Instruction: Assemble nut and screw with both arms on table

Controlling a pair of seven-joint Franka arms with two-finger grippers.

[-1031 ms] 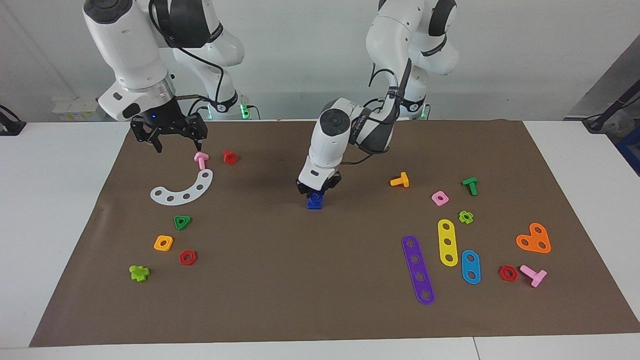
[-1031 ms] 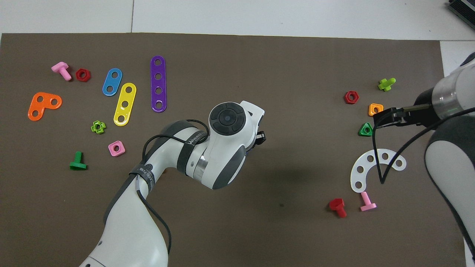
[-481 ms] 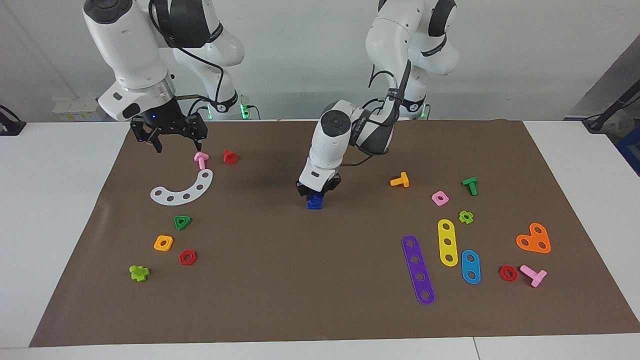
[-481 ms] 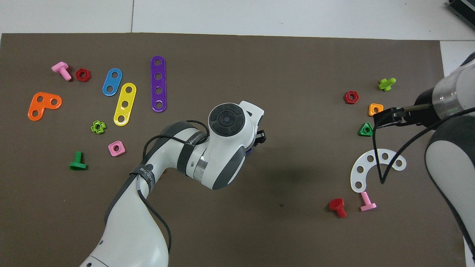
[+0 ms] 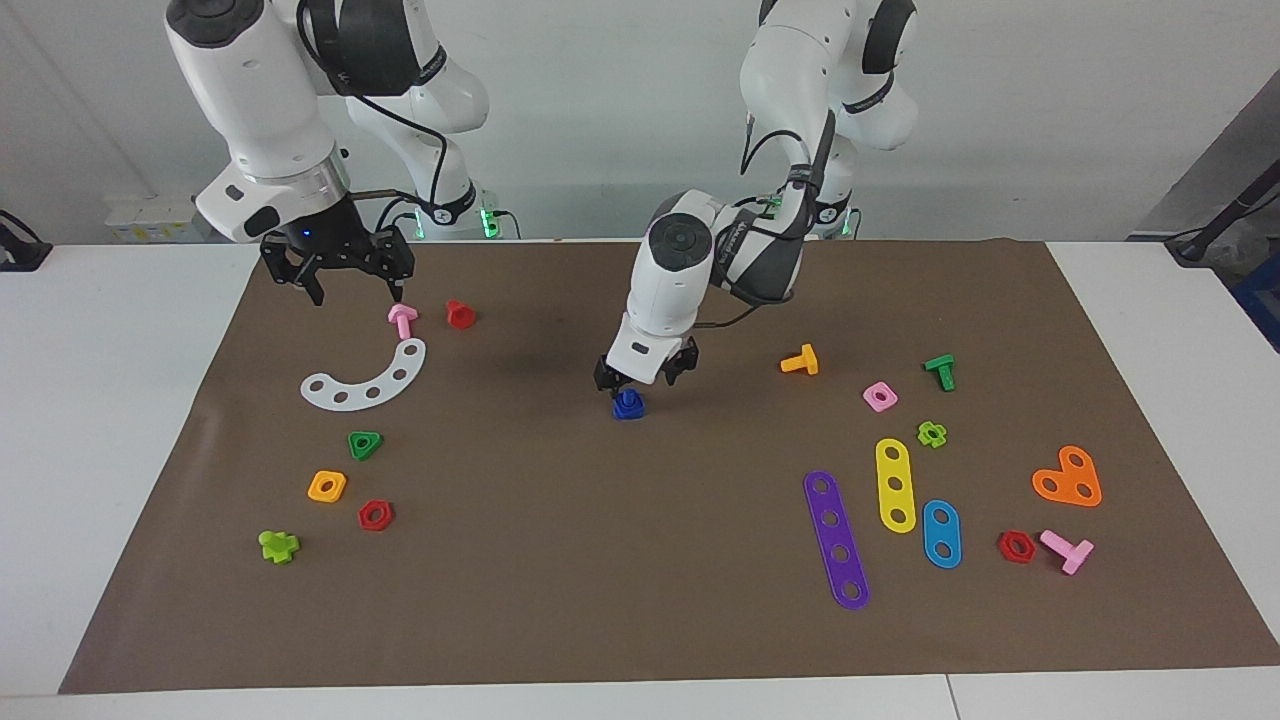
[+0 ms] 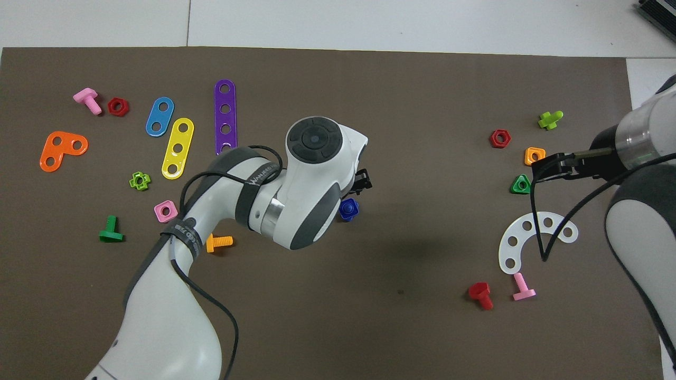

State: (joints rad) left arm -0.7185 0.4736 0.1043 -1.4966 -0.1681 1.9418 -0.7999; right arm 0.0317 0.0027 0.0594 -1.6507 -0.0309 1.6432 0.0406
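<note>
I see the left gripper (image 5: 645,377) hanging just above the middle of the mat (image 5: 640,620), its fingers spread apart and gripping nothing. Directly beneath it the nut (image 5: 628,405) and the screw (image 5: 629,397) sit joined as one dark-blue piece on the mat, free of the fingers; from overhead I see that joined piece (image 6: 348,209) just clear of the left arm's wrist. I cannot make out which end of the screw points up. The right gripper (image 5: 345,283) waits in the air over the right arm's side of the mat, jaws wide and empty. Nearer the robots, a pink screw (image 5: 402,320) and a red screw (image 5: 460,314) lie side by side, and a white curved strip (image 5: 368,382) lies just farther from the robots than the pink one. Toward the right arm's end of the table I also count a green triangular nut (image 5: 365,444), an orange square nut (image 5: 327,486) and a red hex nut (image 5: 375,515). Toward the left arm's end an orange screw (image 5: 801,361), a pink square nut (image 5: 879,397), a purple strip (image 5: 837,540) and a yellow strip (image 5: 895,485) lie on the mat, all well apart from the blue pair.
</note>
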